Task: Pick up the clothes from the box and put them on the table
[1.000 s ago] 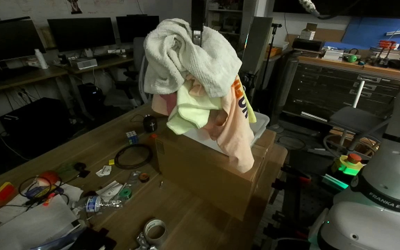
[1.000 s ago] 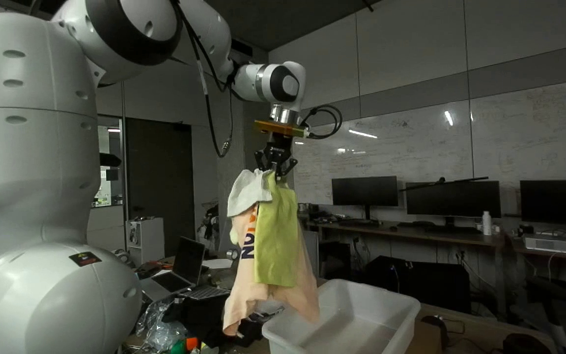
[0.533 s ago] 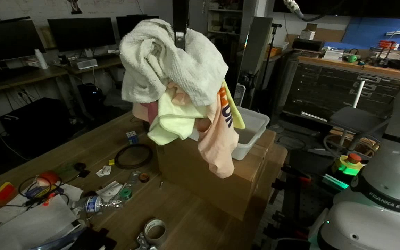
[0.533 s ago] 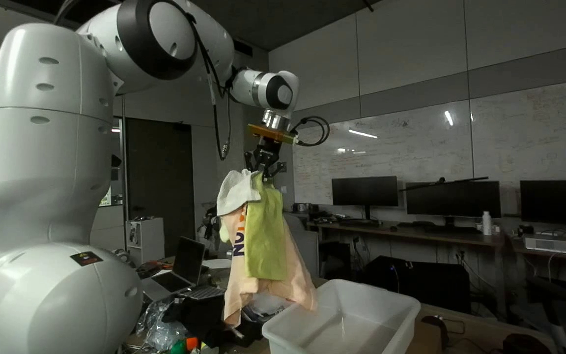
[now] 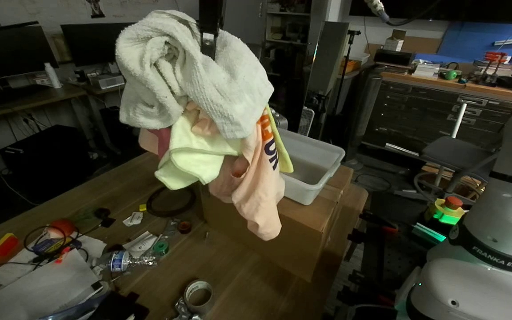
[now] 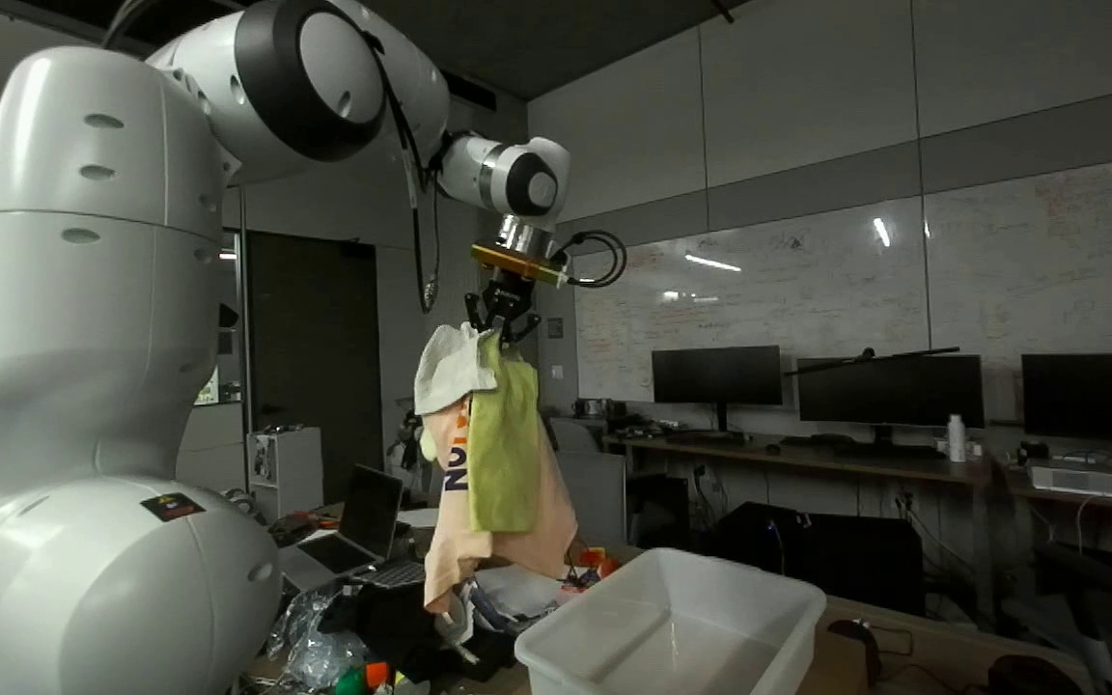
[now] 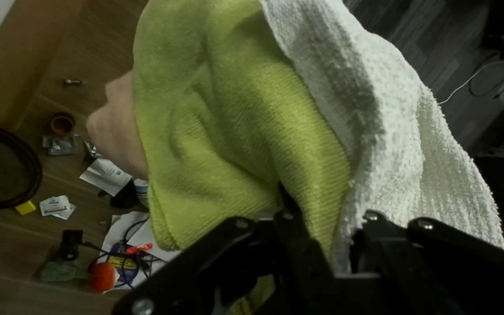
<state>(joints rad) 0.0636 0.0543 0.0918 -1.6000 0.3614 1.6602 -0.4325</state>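
Observation:
My gripper [image 6: 503, 333] is shut on a bundle of clothes and holds it in the air. The bundle has a white towel [image 5: 242, 84], a yellow-green cloth [image 6: 506, 454] and a peach cloth with lettering [image 5: 258, 200]. In the wrist view, the yellow-green cloth [image 7: 234, 122] and white towel [image 7: 400, 131] run between the fingers [image 7: 326, 223]. A white plastic bin [image 5: 305, 193] sits on a cardboard box [image 5: 260, 235]; the bundle hangs beside it, over the wooden table [image 5: 238, 280]. The bin [image 6: 604, 632] shows no cloth in its visible inside.
On the table lie a black cable coil [image 5: 171, 213], a tape roll [image 5: 199, 295], a plastic bottle [image 5: 125, 261], papers [image 5: 38, 284] and a red-and-yellow block [image 5: 5, 244]. A laptop [image 6: 363, 521] and clutter stand behind the bundle in an exterior view.
The gripper with the clothes has moved left in both exterior views, away from above the bin and out over the table. More of the bin now shows. The grip is unchanged.

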